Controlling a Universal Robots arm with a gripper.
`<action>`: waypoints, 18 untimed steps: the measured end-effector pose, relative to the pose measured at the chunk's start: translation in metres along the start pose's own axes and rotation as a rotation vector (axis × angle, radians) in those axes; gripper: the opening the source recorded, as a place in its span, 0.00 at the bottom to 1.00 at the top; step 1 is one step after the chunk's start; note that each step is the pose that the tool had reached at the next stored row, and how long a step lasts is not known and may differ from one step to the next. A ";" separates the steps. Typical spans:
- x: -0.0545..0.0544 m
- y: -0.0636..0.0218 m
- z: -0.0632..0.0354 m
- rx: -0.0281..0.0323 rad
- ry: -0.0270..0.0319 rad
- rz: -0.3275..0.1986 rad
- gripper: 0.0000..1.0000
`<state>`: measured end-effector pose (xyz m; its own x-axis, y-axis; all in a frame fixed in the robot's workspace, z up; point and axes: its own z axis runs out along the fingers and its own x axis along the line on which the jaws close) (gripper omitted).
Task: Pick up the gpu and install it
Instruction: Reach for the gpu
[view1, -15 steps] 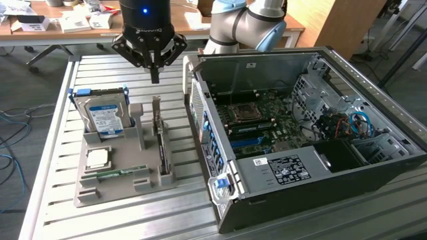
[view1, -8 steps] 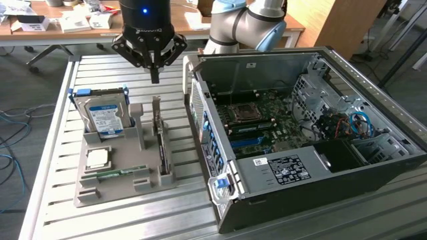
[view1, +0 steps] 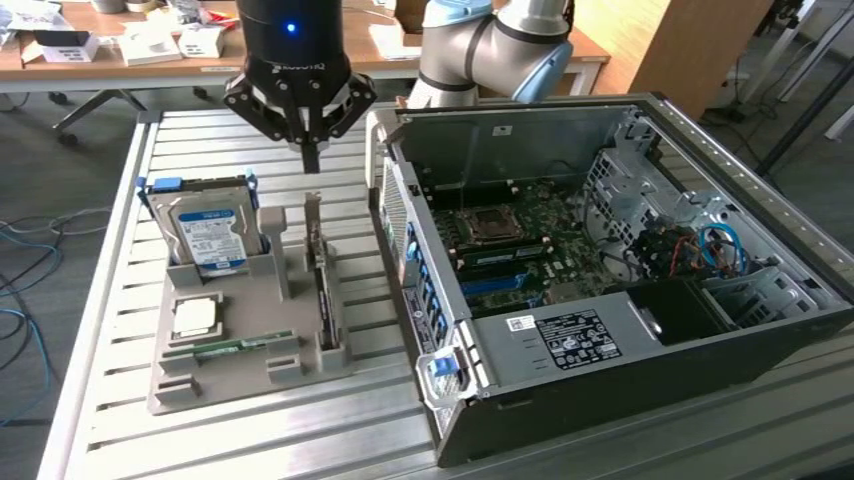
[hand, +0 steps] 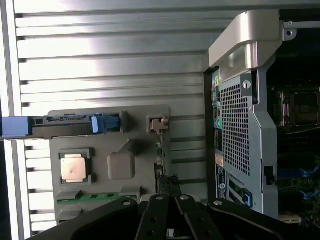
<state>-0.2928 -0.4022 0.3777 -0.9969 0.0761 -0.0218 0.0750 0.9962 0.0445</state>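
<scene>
Hand: fingers closed together, tips pointing straight down, holding nothing. It hangs directly over the gpu, with a clear gap between the fingertips and the top of the card's silver bracket.

Gpu: not installed. It stands upright on edge in a slot of the grey holder, bracket end uppermost, on the side of the holder nearest the case. In the wrist view it appears edge-on as a thin dark strip.

Holder: rests on the slatted metal surface, just beside the case, on the exterior view's left of it.

Other items in the holder:
- Drive with a blue label, upright, on the side far from the case.
- Square chip, lying flat in a recess.
- Narrow green stick, standing on its long edge in front of the chip.

Case: lies on its side with the panel off, motherboard exposed and facing up.
</scene>
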 end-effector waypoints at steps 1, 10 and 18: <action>0.000 -0.0017 -0.0001 0.0000 0.0000 0.000 0.11; -0.001 -0.0162 -0.0007 0.0002 0.0000 0.000 0.11; -0.001 -0.0274 -0.0012 0.0004 0.0000 0.000 0.11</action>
<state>-0.2938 -0.4296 0.3777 -0.9969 0.0761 -0.0217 0.0751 0.9962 0.0442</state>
